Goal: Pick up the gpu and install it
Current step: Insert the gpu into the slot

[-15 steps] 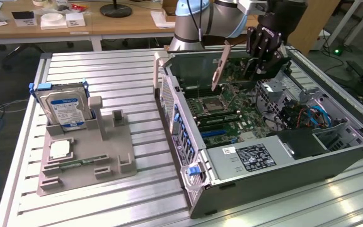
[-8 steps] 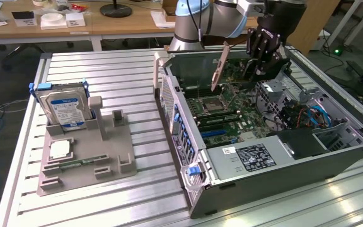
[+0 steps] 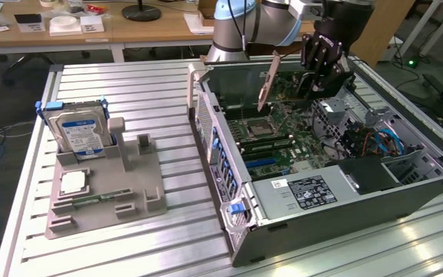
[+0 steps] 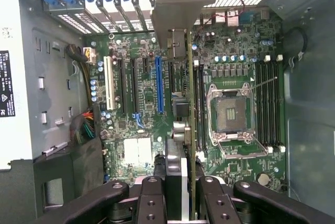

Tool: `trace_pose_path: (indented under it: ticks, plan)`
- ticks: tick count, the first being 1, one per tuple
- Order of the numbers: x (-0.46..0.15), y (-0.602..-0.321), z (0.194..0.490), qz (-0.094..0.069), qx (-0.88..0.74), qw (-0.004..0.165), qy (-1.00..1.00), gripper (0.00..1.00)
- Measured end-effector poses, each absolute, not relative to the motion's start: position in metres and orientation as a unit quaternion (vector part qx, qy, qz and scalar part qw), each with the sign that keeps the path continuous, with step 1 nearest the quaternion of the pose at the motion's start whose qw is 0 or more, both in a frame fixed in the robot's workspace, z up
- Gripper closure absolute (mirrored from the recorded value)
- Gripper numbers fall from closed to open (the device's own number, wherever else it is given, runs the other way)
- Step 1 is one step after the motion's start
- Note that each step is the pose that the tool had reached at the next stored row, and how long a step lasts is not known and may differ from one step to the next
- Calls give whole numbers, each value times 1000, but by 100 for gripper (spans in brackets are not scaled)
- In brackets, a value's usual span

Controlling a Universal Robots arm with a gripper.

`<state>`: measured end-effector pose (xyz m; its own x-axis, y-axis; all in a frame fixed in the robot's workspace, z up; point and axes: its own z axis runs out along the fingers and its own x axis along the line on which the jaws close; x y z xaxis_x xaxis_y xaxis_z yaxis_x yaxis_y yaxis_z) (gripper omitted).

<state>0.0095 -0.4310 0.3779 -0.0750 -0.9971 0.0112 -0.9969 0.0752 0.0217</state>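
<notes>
gpu (image 3: 267, 83) clamped in gripper (image 3: 319, 86) above motherboard (image 4: 157, 124).

Silvery-grey tubular arm (image 3: 233, 29) with pale blue joint caps, thick and round in section. Black end effector (image 3: 323, 78) below it, built of angular linkage bars. Matte black fingers (image 4: 157, 198) seen from the wrist, paired bars dotted with small round screw holes, flanked by curved black outer links (image 4: 89, 203) with round pivot bolts.
</notes>
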Motion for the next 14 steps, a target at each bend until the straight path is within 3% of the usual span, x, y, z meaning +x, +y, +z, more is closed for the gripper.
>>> trace_pose_path:
  ticks: [1, 2, 14]
  plan:
    - [10, -431, 377, -4, 680, 11, -733, 72]
    - [9, -431, 362, 10, 680, -3, -733, 72]
    - [9, -431, 361, 10, 680, -4, -733, 72]
